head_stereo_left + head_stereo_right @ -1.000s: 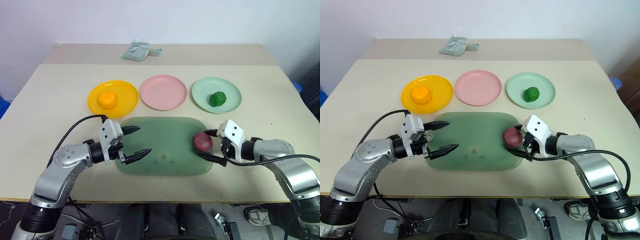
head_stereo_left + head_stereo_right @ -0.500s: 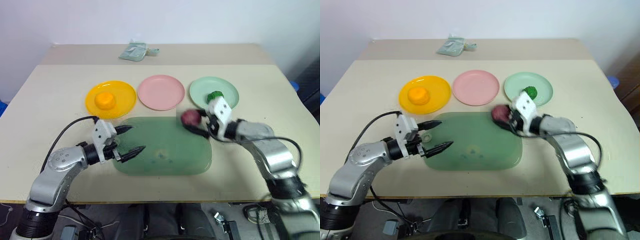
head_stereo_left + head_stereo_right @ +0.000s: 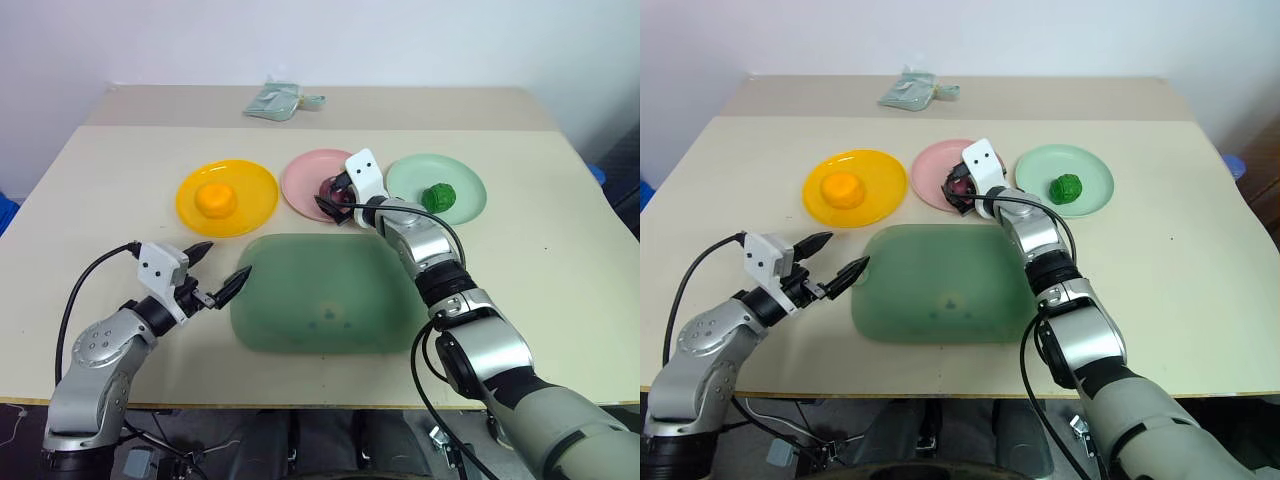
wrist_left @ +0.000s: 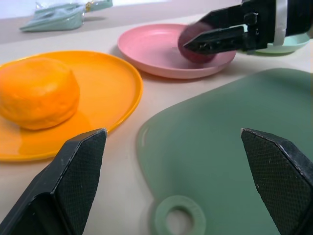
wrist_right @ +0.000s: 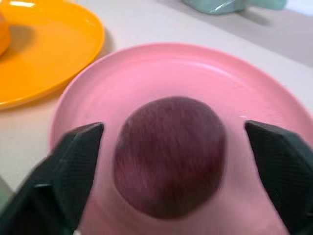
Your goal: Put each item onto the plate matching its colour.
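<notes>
The two black fingers (image 5: 73,166) of the right gripper (image 3: 335,200) stand wide apart on either side of the dark reddish-purple ball (image 5: 168,154), which lies on the round pink plastic plate (image 5: 166,63); there is pink between each finger and the ball, so the grip reads as released, the ball being where its colour sends it; the right arm reaches across the worktop (image 3: 100,180) to that middle plate. The fingers (image 4: 73,171) of the left gripper (image 3: 215,270) are likewise parted and hold nothing; they hover at the left edge of the large translucent green rounded-rectangle tray (image 3: 320,300), pointing toward the plates, presumably idle because nothing on that side is left to carry. The smooth orange-yellow ball (image 3: 214,200) sits on the round yellow plate (image 3: 255,190), and the ridged dark green ball (image 3: 436,196) on the pale mint green plate (image 3: 465,185); each pairing follows the rule of like colour. Count: three balls, one to a plate; three plates, in a row behind the tray, yellow, pink, mint from left to right; one tray, bare of balls; one small pale green packet (image 3: 275,102) at the far edge of the worktop, well apart from the rest; two grippers. Judged from this arrangement, the sorting looks complete, with only the withdrawal of the right arm remaining.
</notes>
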{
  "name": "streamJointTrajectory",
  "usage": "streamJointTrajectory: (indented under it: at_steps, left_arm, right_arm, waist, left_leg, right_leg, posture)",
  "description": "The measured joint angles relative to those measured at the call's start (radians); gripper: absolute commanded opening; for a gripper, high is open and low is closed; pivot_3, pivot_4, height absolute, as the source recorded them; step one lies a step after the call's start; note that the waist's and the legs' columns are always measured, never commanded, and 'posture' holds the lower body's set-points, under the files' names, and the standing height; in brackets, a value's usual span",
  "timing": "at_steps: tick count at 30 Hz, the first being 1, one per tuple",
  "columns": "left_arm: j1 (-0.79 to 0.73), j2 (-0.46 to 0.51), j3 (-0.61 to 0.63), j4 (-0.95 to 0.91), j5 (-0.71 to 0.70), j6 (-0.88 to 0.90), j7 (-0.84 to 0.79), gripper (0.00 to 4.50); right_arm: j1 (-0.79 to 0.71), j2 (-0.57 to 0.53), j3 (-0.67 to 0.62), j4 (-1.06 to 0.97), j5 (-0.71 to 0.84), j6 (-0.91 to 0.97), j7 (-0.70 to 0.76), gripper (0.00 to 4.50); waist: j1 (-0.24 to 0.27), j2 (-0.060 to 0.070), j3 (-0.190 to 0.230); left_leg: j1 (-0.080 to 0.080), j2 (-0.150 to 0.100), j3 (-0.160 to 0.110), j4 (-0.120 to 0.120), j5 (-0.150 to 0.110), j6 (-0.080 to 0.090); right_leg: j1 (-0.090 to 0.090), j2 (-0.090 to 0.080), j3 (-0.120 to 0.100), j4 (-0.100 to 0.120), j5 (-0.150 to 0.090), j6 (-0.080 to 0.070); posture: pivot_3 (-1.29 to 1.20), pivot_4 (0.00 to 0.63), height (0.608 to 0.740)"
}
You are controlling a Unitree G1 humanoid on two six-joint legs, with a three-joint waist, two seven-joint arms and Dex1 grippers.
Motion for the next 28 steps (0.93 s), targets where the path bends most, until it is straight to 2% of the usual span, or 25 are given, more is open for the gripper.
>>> streamJointTrajectory:
  at_steps: [6, 11, 15, 20, 28]
  left_arm:
    - [-0.004, -0.003, 0.004, 0.006, 0.007, -0.016, 0.022, 4.5]
    - [-0.005, 0.01, 0.046, 0.076, 0.029, -0.05, 0.038, 4.5]
    - [0.029, 0.041, 0.092, 0.114, 0.034, -0.079, 0.026, 4.5]
    - [0.086, 0.058, 0.125, 0.126, 0.035, -0.088, 0.01, 4.5]
    - [0.126, 0.058, 0.151, 0.089, 0.033, -0.085, 0.029, 4.5]
  right_arm:
    - [0.238, -0.151, -0.015, -0.322, 0.028, -0.073, 0.161, 4.48]
    - [0.558, -0.396, -0.147, -0.632, 0.199, 0.017, 0.379, 4.48]
    - [0.726, -0.523, -0.254, -0.694, 0.247, 0.045, 0.454, 4.48]
    - [0.775, -0.576, -0.318, -0.713, 0.273, 0.06, 0.482, 4.48]
    - [0.766, -0.57, -0.321, -0.729, 0.279, 0.083, 0.462, 4.48]
  waist:
    - [0.01, 0.0, 0.0]
    - [0.011, 0.0, 0.0]
    - [0.002, 0.0, 0.0]
    - [0.007, 0.0, 0.0]
    - [0.01, 0.0, 0.0]
  left_leg:
    - [0.0, 0.001, -0.001, 0.0, 0.0, 0.0]
    - [0.001, 0.001, -0.001, 0.0, -0.003, 0.005]
    - [0.002, 0.003, 0.0, -0.001, -0.004, 0.006]
    - [0.003, 0.004, 0.0, -0.001, -0.003, 0.005]
    - [0.002, 0.004, 0.0, -0.001, -0.003, 0.005]
  right_leg:
    - [0.001, 0.0, 0.0, 0.0, 0.0, 0.0]
    - [0.003, -0.001, 0.0, -0.002, 0.0, 0.0]
    - [0.003, 0.0, 0.001, -0.002, 0.0, 0.0]
    - [0.003, 0.001, 0.001, -0.002, 0.0, 0.0]
    - [0.003, 0.0, 0.001, -0.003, 0.0, 0.0]
  posture:
    - [0.0, 0.15, 0.74]
    - [0.0, 0.15, 0.74]
    - [0.0, 0.15, 0.74]
    - [0.0, 0.15, 0.74]
    - [0.0, 0.15, 0.74]
